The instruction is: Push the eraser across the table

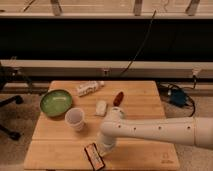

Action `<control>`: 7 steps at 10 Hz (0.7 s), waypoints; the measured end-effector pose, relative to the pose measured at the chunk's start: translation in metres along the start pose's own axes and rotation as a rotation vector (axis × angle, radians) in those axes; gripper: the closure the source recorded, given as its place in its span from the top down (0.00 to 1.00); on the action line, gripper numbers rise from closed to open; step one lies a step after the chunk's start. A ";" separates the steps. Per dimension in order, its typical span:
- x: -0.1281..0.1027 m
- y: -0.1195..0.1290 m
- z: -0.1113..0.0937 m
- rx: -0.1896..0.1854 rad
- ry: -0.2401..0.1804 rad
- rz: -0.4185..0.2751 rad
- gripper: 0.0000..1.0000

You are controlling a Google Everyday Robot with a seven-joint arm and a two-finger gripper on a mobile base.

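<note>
The eraser [94, 156], a small flat black block with red-orange markings, lies near the front edge of the light wooden table [145, 115], left of centre. My gripper [105, 148] is low over the table at the eraser's right end, right against it. The white arm [160, 131] reaches in from the right.
A white cup [75, 119] stands just behind and left of the eraser, with a green bowl [56, 102] further back left. A small white oblong object [101, 107], a dark red oblong object [118, 98] and a white packet [89, 88] lie behind the arm. A blue device [177, 98] sits on the floor to the right.
</note>
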 end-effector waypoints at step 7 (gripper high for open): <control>-0.015 0.000 -0.001 -0.008 -0.009 -0.051 0.00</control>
